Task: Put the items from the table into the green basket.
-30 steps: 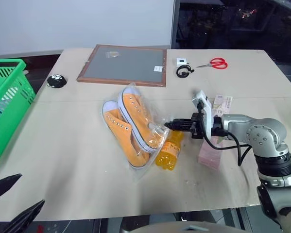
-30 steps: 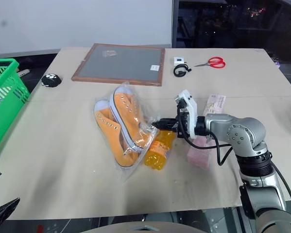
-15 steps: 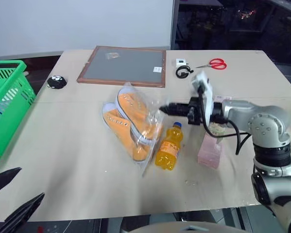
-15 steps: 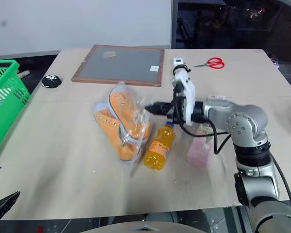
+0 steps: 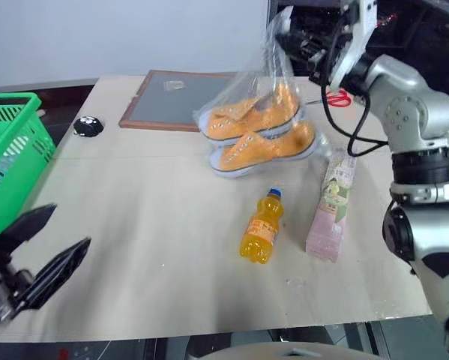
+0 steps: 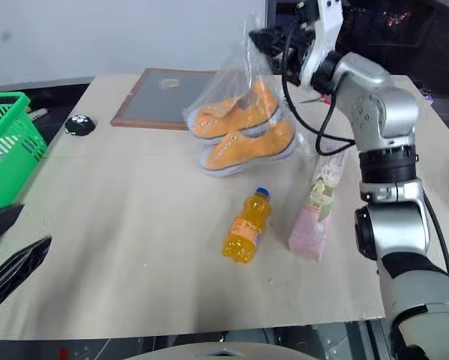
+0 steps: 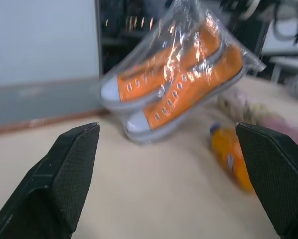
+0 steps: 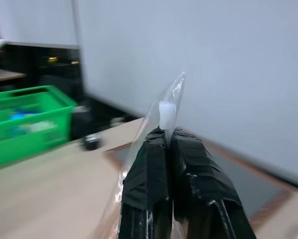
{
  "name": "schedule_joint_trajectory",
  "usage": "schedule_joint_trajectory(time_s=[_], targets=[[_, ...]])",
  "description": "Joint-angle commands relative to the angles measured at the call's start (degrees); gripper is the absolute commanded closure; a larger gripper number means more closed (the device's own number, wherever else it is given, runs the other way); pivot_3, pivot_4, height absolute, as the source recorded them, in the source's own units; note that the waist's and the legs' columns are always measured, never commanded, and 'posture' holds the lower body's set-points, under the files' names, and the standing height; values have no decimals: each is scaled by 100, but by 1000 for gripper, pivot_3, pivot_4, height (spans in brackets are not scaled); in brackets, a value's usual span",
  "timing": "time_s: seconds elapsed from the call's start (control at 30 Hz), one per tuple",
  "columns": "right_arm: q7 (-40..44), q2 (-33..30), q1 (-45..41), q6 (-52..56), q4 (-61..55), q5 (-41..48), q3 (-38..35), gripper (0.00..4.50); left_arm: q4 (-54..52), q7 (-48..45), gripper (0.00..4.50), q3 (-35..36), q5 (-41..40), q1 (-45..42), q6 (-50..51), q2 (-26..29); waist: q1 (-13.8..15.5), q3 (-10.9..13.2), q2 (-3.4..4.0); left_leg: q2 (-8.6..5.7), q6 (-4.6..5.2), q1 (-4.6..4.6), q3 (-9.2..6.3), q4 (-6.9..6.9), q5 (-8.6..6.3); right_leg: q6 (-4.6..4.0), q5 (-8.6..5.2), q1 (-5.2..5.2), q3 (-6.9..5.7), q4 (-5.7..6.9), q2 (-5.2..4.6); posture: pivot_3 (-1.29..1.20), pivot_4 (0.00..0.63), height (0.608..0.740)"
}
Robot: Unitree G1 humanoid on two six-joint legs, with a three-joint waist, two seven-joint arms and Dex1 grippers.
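Now, by parts:
Right gripper (image 5: 285, 37): top centre of the head view, fingers pinched tight on the top edge of the clear bag.
Pair of orange sneakers in the bag (image 5: 259, 131): hanging from that grip in the upper middle, soles lowermost, in front of the grey board; contact of the lower shoe with the table not clear.
Left gripper (image 5: 46, 251): lower left corner, both black fingers spread wide, holding nothing, well above the left side of the table.
Orange drink bottle (image 5: 261, 229): lying on its side at centre, blue cap toward the far side, below the shoes and apart from them.
Pink-and-green carton (image 5: 329, 206): lying flat just right of the bottle, not touching it.
Green basket (image 5: 10, 161): left edge of frame, beside the table, well apart from the bag.
Table (image 5: 149, 210): light beige, faint seam across.
Grey board (image 5: 172, 97): upper middle, wood frame, partly behind the bag.
Scissors (image 5: 339, 97): red handles, upper right, partly behind the right arm.
Small black object (image 5: 88, 125): upper left, near the basket.
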Motion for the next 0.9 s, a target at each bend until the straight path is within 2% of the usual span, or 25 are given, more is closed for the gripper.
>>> schedule_joint_trajectory(time_s=[0.03, 0.17, 0.33, 0.5, 0.63, 0.73, 0.87, 0.9], targets=[[34, -348, -787, -1202, 962, -429, -504, 4464, 21, 385, 0, -510, 197, -654, 5, 210, 11, -5, 4, -2, -1, -4, -1, 0, 1, -1, 1, -2, 0, 1, -1, 208, 30, 740], [-67, -708, -1417, -2187, 2368, -927, -570, 4464, 184, 596, 0, -1099, 420, -1384, 142, 424, 2, -24, 5, -4, -16, -38, -4, 0, 9, -6, 6, -36, -2, 7, -3, 166, 26, 740], [-416, -1252, -2107, -3185, 3808, -1496, -607, 4464, 402, 569, 0, -1660, 642, -1997, 284, 647, -100, -53, 34, -7, -66, -157, 4, 2, 39, -6, 21, -187, -1, 67, -12, 131, 28, 740], [-801, -1760, -2502, -3829, 4726, -1986, -573, 4464, 612, 572, 0, -2038, 775, -2655, 319, 704, -214, -58, 56, -4, -65, -161, 5, -3, 39, -6, 20, -202, 0, 77, -7, 117, 30, 740], [-1125, -2151, -2420, -3997, 5089, -2374, -539, 4464, 712, 547, 0, -2309, 902, -2961, 338, 651, -330, -63, 66, -5, -65, -161, 11, -1, 39, -6, 20, -202, 8, 79, -8, 92, 29, 740], [-761, -2357, -2023, -3831, 5219, -2744, -292, 3512, 752, 525, 0, -2392, 961, -3011, 333, 621, -412, -80, 81, -6, -64, -154, 22, 0, 39, -6, 20, -202, 19, 86, -7, 87, 29, 740], [-1153, -2784, -1467, -3991, 5186, -3517, 171, 1477, 739, 483, 0, -2394, 1002, -2920, 375, 676, -490, -113, 79, -5, -43, -107, 34, 0, 27, -6, 20, -160, 33, 91, -4, 88, 34, 740], [-1234, -2906, -1401, -4075, 5136, -3608, 193, 1110, 738, 462, 0, -2370, 997, -2895, 390, 696, -491, -115, 82, -6, -38, -89, 49, 0, 25, -6, 20, -149, 49, 97, -4, 84, 35, 740]])
